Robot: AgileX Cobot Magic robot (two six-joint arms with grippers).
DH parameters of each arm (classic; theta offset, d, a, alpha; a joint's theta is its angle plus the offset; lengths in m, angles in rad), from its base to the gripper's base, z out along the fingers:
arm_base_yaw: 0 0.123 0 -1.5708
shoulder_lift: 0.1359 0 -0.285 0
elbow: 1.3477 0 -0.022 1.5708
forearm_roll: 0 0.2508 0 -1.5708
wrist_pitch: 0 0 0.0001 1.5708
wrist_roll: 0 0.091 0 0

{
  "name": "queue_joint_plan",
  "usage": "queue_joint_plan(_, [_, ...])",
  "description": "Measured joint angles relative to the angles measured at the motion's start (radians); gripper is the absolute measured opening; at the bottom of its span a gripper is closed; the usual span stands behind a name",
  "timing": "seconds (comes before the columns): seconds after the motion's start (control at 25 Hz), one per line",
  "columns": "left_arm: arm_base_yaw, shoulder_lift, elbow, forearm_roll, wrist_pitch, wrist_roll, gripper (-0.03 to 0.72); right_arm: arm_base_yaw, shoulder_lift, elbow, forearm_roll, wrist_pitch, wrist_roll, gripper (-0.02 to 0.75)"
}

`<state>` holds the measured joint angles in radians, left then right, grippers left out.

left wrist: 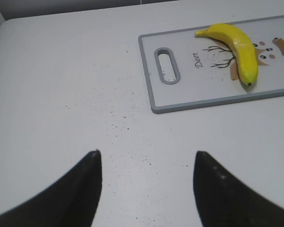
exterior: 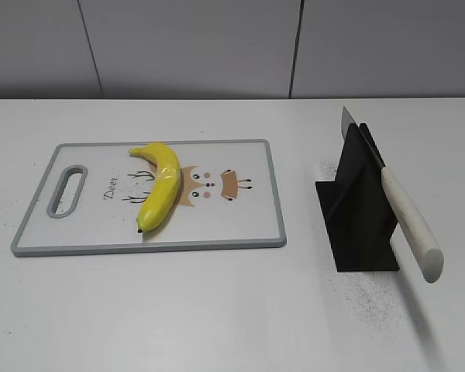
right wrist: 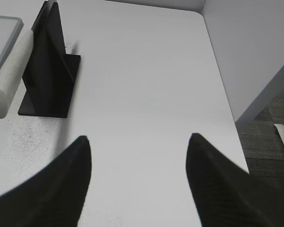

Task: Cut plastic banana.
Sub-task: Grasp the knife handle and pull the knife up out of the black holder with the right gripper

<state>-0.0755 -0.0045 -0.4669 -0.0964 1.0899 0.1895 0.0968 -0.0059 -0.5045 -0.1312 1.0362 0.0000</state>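
Currently the plastic banana (exterior: 160, 194) lies loose on the cutting board (exterior: 240, 236) at left, untouched. Both the left gripper (left wrist: 146, 163) and right gripper (right wrist: 138, 146) hang wide, empty. The knife (exterior: 395, 201) leans in its stand (exterior: 358, 209) at right; a clumsy grab could topple it.

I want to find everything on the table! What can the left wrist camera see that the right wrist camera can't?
Only the left wrist view shows the plastic banana, lying on the cutting board with its deer drawing, and the open left gripper. Only the right wrist view shows the knife with its white handle resting in the black stand, the table's far edge with floor beyond, and the open right gripper. Both show the white table.
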Motion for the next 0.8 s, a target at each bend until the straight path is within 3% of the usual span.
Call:
queue_joint_plan(0.44, [0.0, 0.0, 0.0, 0.0, 0.0, 0.0, 0.571, 0.0, 0.006, -0.004, -0.023, -0.012, 0.0, 0.479])
queue_joint_plan(0.68, [0.0, 0.0, 0.0, 0.0, 0.0, 0.0, 0.569, 0.0, 0.173, -0.057, 0.037, -0.015, 0.0, 0.602])
queue_joint_plan(0.8, [0.0, 0.0, 0.0, 0.0, 0.0, 0.0, 0.569, 0.0, 0.288, -0.094, 0.052, -0.015, 0.0, 0.622])
